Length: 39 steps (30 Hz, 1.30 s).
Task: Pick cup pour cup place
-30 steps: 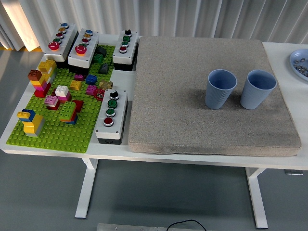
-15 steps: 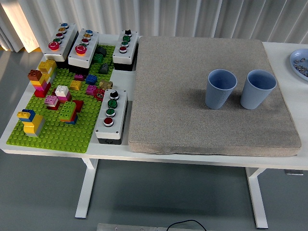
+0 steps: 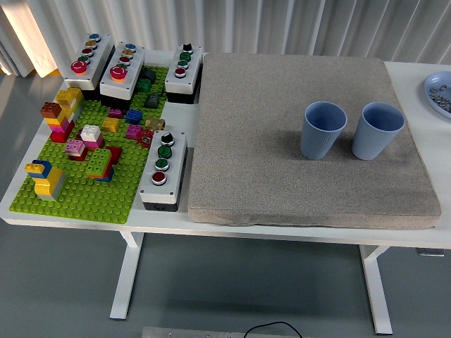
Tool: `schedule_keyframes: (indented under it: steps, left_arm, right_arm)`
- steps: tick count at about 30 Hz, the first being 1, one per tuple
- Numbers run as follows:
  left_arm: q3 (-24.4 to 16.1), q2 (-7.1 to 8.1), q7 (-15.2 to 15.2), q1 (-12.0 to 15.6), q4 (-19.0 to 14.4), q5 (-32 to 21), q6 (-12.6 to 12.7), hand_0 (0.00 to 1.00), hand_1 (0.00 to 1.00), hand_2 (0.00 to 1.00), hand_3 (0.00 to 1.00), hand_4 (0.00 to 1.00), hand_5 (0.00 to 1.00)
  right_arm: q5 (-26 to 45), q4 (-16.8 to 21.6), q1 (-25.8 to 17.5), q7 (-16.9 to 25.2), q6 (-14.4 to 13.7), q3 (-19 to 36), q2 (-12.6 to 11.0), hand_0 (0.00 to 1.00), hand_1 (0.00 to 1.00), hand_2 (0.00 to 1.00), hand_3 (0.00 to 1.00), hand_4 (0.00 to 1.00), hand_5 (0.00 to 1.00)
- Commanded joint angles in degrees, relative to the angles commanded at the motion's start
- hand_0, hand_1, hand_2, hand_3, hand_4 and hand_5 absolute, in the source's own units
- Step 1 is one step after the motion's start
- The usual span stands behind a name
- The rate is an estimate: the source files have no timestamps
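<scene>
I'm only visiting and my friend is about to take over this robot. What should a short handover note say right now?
Hands: neither robot hand is in view.
Things: two blue cups stand upright side by side, apart, on the grey mat: the left cup and the right cup. Whether either holds anything cannot be told.
Done: nothing visible; no cup is picked.
Left: pick a cup, pour into the other, place it back.

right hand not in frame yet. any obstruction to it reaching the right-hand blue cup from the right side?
Probably not. The right blue cup stands upright near the grey mat's right edge, apart from the left blue cup. The only thing on that side is a plate further back at the table's right edge.
</scene>
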Motion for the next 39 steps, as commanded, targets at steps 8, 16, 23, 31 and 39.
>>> schedule_keyframes:
  steps: [8,16,23,31,39]
  left_arm:
    - [-0.59,-0.06,0.11,-0.24,0.0,0.69,-0.06,0.74,0.769,0.824,0.643,0.518,0.945]
    - [-0.78,-0.1,0.16,-0.37,0.0,0.99,-0.08,0.739,0.769,0.824,0.642,0.519,0.946]
    - [-1.13,-0.12,0.23,-0.36,0.0,1.36,-0.12,0.739,0.769,0.824,0.642,0.518,0.944]
    - [-1.44,-0.14,0.26,-0.39,0.0,1.59,-0.1,0.739,0.769,0.824,0.643,0.519,0.944]
    - [-1.37,-0.13,0.21,-0.24,0.0,1.24,-0.01,0.739,0.769,0.824,0.642,0.519,0.944]
  right_arm:
    - [-4.63,-0.14,0.24,1.42,-2.47,-0.42,0.16,0.889,0.802,0.824,0.807,0.792,0.998]
    - [-8.72,-0.46,0.37,7.01,-8.81,-1.95,0.57,0.892,0.808,0.823,0.807,0.786,0.998]
    - [-8.71,-0.65,0.33,6.71,-8.84,-2.21,0.67,0.899,0.812,0.824,0.816,0.774,0.998]
    - [-10.14,-0.58,0.36,6.14,-8.86,-2.3,0.68,0.901,0.814,0.824,0.816,0.77,0.998]
    - [-10.11,-0.55,0.35,5.98,-8.68,-2.89,0.89,0.907,0.815,0.825,0.815,0.769,0.998]
